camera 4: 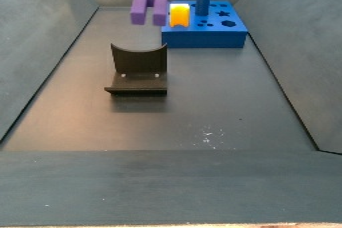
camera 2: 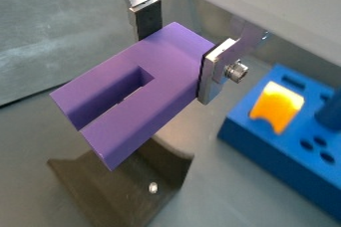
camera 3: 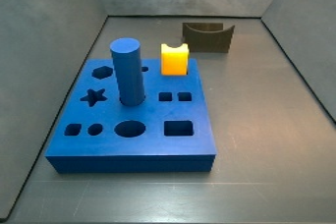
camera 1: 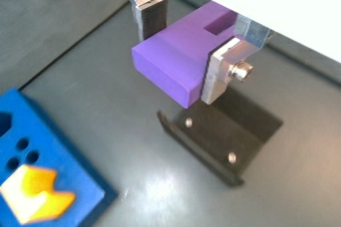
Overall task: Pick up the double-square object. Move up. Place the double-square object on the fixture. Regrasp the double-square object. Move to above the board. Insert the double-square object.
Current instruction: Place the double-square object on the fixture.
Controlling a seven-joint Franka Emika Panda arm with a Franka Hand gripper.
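The double-square object (camera 1: 184,60) hangs in the air above the fixture (camera 4: 136,70), clamped between the silver fingers (camera 1: 224,67) of the gripper (camera 1: 189,44). So the pick-up and lift look done. Still to do: setting it on the fixture, regrasping, carrying over and inserting. The board (camera 4: 207,32) lies beyond the fixture, with a yellow block (camera 3: 176,58) and a blue cylinder (camera 3: 126,71) standing in it.
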